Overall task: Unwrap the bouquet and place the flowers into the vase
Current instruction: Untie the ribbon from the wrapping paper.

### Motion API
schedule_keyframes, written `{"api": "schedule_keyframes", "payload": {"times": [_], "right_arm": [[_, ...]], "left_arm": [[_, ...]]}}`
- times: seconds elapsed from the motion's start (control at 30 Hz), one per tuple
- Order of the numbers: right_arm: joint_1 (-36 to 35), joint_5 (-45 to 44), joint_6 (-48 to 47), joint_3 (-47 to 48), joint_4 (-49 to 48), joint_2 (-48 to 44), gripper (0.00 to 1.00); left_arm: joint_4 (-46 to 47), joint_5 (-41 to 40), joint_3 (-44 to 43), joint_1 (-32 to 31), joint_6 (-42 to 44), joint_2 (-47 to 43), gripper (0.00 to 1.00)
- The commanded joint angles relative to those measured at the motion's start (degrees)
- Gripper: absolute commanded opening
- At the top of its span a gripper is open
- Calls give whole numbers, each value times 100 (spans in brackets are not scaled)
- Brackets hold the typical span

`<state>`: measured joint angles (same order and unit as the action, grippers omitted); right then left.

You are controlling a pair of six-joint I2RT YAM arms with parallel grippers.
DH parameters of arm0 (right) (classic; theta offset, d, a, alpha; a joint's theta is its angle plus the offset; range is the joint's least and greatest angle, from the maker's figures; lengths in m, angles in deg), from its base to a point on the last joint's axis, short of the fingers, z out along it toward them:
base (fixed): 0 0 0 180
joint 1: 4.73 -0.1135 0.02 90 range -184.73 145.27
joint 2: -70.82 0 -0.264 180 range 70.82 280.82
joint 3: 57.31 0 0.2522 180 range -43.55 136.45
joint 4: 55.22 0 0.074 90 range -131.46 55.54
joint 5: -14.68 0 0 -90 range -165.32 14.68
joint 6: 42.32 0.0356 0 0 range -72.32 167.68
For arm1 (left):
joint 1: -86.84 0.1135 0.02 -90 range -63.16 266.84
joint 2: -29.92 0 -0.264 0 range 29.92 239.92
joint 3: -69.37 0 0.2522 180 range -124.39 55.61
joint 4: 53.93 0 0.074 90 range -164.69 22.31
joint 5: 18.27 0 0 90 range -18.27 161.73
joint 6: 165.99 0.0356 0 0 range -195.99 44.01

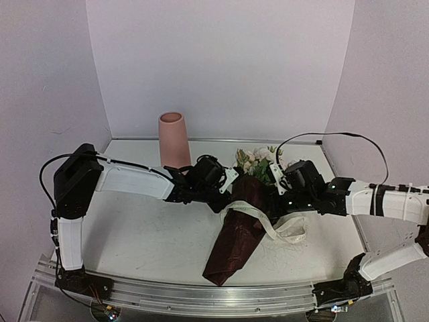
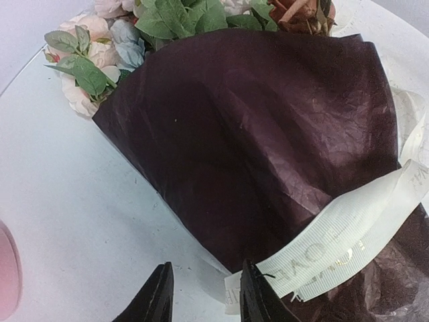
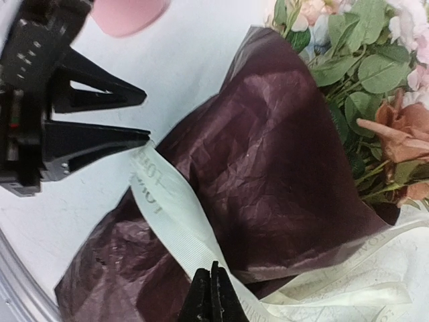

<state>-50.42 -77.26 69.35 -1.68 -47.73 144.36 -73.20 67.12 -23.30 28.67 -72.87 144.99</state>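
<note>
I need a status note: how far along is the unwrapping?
Done: nothing clear; the dark red crinkled paper still wraps the pink and white flowers. In hand: the shut right gripper and open left gripper work at the cream ribbon. Left: unwrapping, then flowers into the tall salmon-pink vase.

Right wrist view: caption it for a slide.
Right gripper, shut, at the cream ribbon across the wrapped bouquet; left gripper open beside it.

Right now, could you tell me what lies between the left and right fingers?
The bouquet and its cream ribbon lie between the left fingers and right fingers, clearest in the right wrist view.
</note>
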Motion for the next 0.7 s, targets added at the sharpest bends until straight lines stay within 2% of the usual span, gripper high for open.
{"api": "schedule_keyframes", "payload": {"times": [0.0, 0.1, 0.27, 0.37, 0.67], "right_arm": [[-38, 25, 58, -141, 270, -454, 1], [-44, 43, 24, -175, 283, -477, 24], [-41, 96, 11, -74, 295, -79, 40], [-40, 28, 8, -20, 301, 149, 41], [-43, -52, -39, 32, 294, 630, 34]], "left_arm": [[114, 107, -48, 8, 31, -454, 35], [118, 176, -45, 8, 14, -473, 36], [113, 217, -67, 8, 5, -496, 36], [108, 232, -71, 8, 2, -510, 36], [112, 237, -89, 8, -4, -465, 36]]}}
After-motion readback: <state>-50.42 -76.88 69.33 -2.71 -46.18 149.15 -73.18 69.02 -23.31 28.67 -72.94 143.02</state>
